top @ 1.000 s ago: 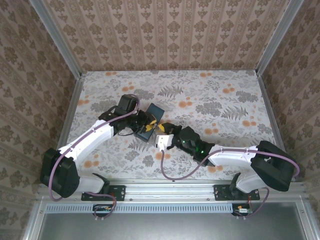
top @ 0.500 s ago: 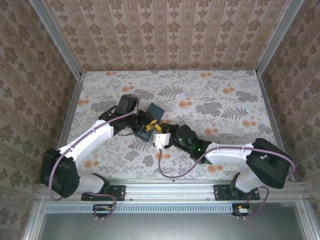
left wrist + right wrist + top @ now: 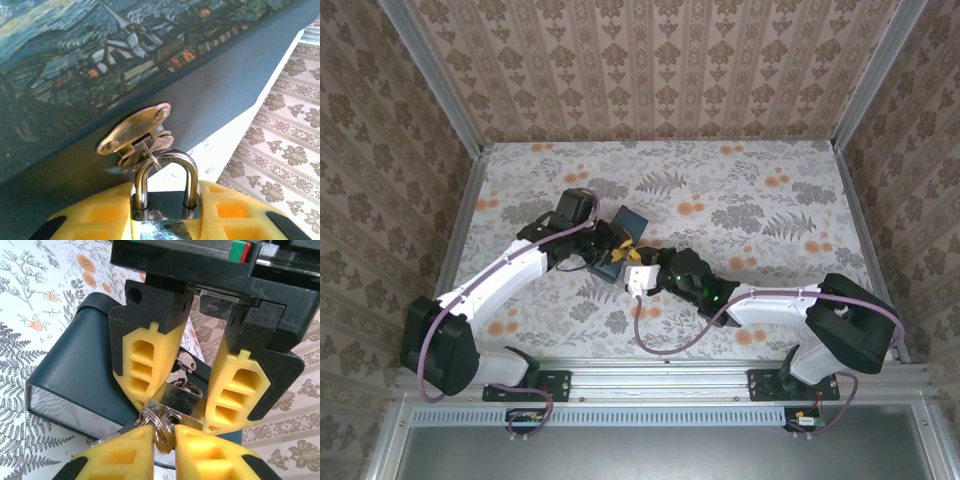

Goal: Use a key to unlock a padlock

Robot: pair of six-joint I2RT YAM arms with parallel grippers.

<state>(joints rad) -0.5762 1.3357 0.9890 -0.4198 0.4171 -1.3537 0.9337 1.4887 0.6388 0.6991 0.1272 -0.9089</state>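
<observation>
**Current state.** The left fingers (image 3: 97, 217) are gripping the padlock (image 3: 162, 212) by its body, one pad on each flank. The padlock is hanging at the front of the blue box (image 3: 225, 85), which is sitting on the bench (image 3: 30, 290). Its shackle (image 3: 167, 156) is passing through the small ring of the brass hasp (image 3: 132, 131). The right fingers (image 3: 115, 460) are closing on the key head just beneath the padlock body. The rings are hiding the key blade, so it cannot be told whether the blade is sitting in the keyway.

**Hazards, as judged from this state.**

1. **Lost torque.** The right fingers are closing on the flat key head, with the rings loose beside it. A wrist turn may be leaving the key unturned or letting it slide out of the pinch.
2. **Jamming.** If the wrist axis is lying off the keyway line, turning is risking a bound or bent blade.
3. **Lock rotation.** The left pads are bearing on a small, smooth body. Torque from the key may be spinning the padlock within the grip, since the shackle is swinging freely on the hasp.
4. **Box drag.** Any pull along the shackle is loading the hasp and may be shifting or tipping the box.
5. **Contact.** Both sets of fingers are working almost touching, so a small correction is risking a collision.
</observation>
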